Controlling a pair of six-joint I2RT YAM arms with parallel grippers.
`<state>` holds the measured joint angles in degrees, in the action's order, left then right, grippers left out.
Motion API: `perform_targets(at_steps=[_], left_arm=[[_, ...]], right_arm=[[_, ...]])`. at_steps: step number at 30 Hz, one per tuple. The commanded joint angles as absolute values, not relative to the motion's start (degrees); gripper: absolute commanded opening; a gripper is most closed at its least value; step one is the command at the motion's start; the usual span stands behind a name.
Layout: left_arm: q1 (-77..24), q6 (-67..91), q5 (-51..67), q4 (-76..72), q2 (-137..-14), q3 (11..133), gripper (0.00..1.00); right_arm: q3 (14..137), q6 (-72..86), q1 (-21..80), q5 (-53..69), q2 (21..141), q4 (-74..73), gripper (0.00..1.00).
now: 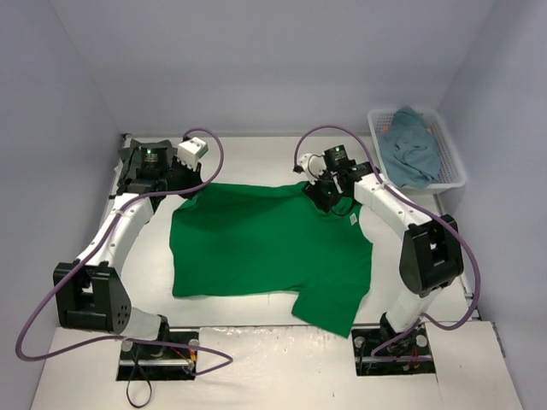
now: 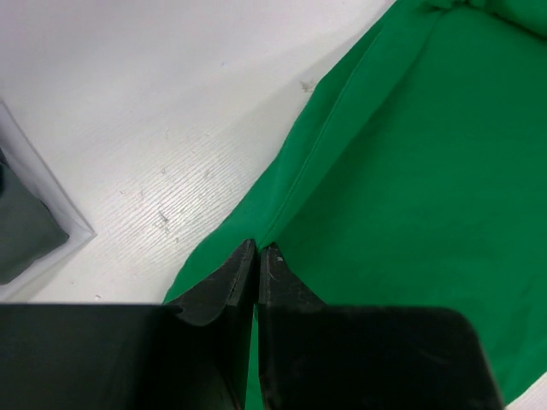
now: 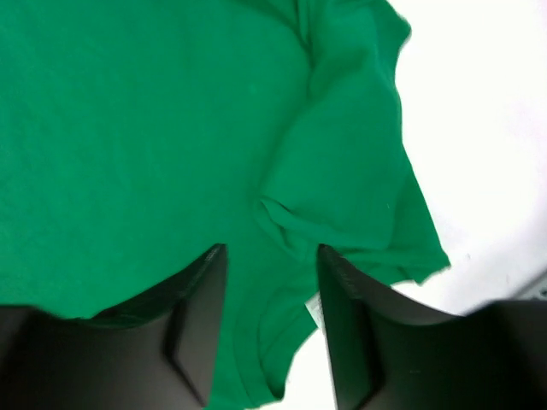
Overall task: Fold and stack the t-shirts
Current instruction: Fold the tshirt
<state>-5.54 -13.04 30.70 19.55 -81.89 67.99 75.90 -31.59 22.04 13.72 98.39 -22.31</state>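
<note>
A bright green t-shirt [image 1: 265, 243] lies spread flat across the middle of the table, one sleeve hanging toward the near edge. My left gripper [image 1: 185, 185] is at the shirt's far left corner. In the left wrist view its jaws [image 2: 258, 248] are pressed together on a folded edge of the green cloth [image 2: 410, 154]. My right gripper [image 1: 330, 198] hovers over the shirt's far right part. It [image 3: 272, 248] stands open, with rumpled green cloth [image 3: 128, 128] and a white tag [image 3: 312, 312] lying loose below the gap. A teal-blue t-shirt [image 1: 410, 147] lies bunched in the basket.
The white mesh basket [image 1: 453, 175] stands at the far right corner against the wall. Pale walls close in the table on three sides. A white edge with a dark patch [image 2: 21, 231] behind it shows at the left of the left wrist view.
</note>
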Motion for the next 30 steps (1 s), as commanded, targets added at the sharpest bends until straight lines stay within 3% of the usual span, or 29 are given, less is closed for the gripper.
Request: perform_targets(at_steps=[1, 14, 30], left_arm=[[-6.24, -12.22, 32.69, 19.16, -79.10, 67.86, 0.00], [-7.03, -12.65, 32.34, 20.57, -79.28, 67.76, 0.00], [-7.03, -12.39, 31.64, 19.95, -80.16, 66.62, 0.00]], right_arm=[[75.85, -31.64, 21.80, 8.62, 97.03, -25.40, 0.45], [84.02, -34.54, 16.01, 12.47, 109.41, -24.08, 0.38], [91.14, -37.70, 11.43, 23.20, 118.03, -24.26, 0.39]])
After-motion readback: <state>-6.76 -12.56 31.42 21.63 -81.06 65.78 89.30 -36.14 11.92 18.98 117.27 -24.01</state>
